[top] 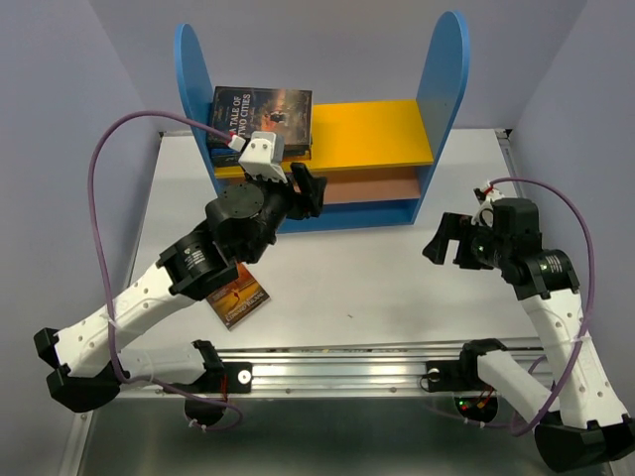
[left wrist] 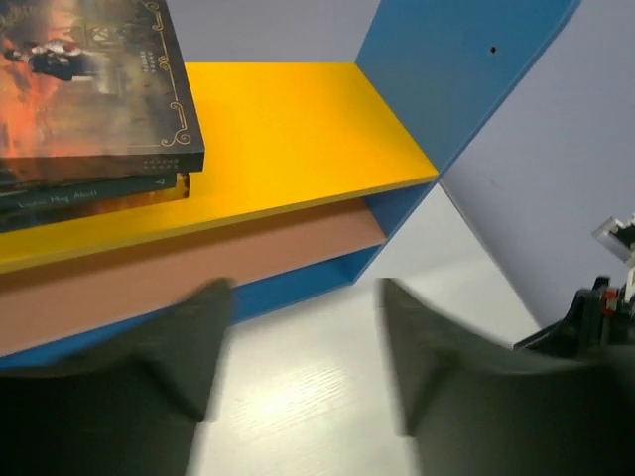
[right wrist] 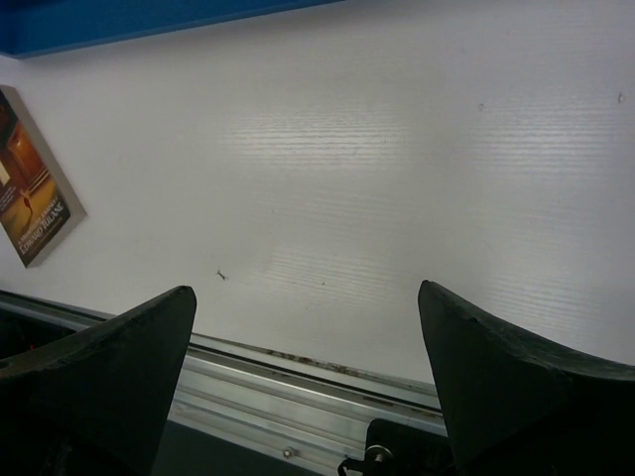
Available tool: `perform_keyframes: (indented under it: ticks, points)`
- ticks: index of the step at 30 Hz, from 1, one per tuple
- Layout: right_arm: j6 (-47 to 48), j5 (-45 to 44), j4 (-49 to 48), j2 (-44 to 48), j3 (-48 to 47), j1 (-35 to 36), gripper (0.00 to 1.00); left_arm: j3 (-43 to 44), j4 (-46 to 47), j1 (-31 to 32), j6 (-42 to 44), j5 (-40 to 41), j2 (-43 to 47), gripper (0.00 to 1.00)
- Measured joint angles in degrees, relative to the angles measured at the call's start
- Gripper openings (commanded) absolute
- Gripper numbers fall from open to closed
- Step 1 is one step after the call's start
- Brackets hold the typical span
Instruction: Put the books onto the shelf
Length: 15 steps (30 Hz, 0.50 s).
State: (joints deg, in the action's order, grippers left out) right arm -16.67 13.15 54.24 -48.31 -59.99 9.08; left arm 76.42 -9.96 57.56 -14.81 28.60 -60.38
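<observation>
A stack of books (top: 263, 114) lies flat on the left end of the shelf's (top: 382, 134) orange-yellow top board; the dark picture cover on top shows in the left wrist view too (left wrist: 89, 89). One orange-brown book (top: 241, 296) lies on the table, partly hidden under my left arm, and appears at the left edge of the right wrist view (right wrist: 30, 183). My left gripper (top: 310, 190) hangs open and empty just in front of the shelf, below and right of the stack, its blurred fingers (left wrist: 179, 347) wide apart. My right gripper (top: 444, 240) is open over bare table right of the shelf, nothing between its fingers (right wrist: 129, 367).
The shelf's tall blue side panels (top: 444, 69) rise at either end, with a brown middle board (left wrist: 149, 283) and a blue base (right wrist: 99, 25) below. A metal rail (top: 337, 372) runs along the table's near edge. Purple cables loop beside both arms.
</observation>
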Motion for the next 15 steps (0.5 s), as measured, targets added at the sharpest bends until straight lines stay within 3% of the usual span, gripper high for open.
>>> perform_keyframes:
  ticks: [1, 2, 11, 15]
  points:
    - [-0.04, -0.07, 0.04, 0.33, 0.17, 0.0, 1.0, 0.0, -0.52, 0.0, -2.14, 0.66, -0.52, 0.1]
    - [-0.09, -0.2, 0.02, 0.59, 0.26, 0.0, 1.0, 0.0, -0.61, 0.0, -3.61, 1.29, -0.98, 0.0]
    - [-1.18, -2.25, -0.68, 1.51, 1.7, 0.0, 1.0, 6.01, -5.86, -0.98, -15.41, 10.36, -7.26, 0.0]
    - [-1.38, -2.99, -0.7, 1.4, 1.86, 0.0, 1.0, 9.11, -8.46, -4.17, -18.16, 11.41, -10.34, 0.0]
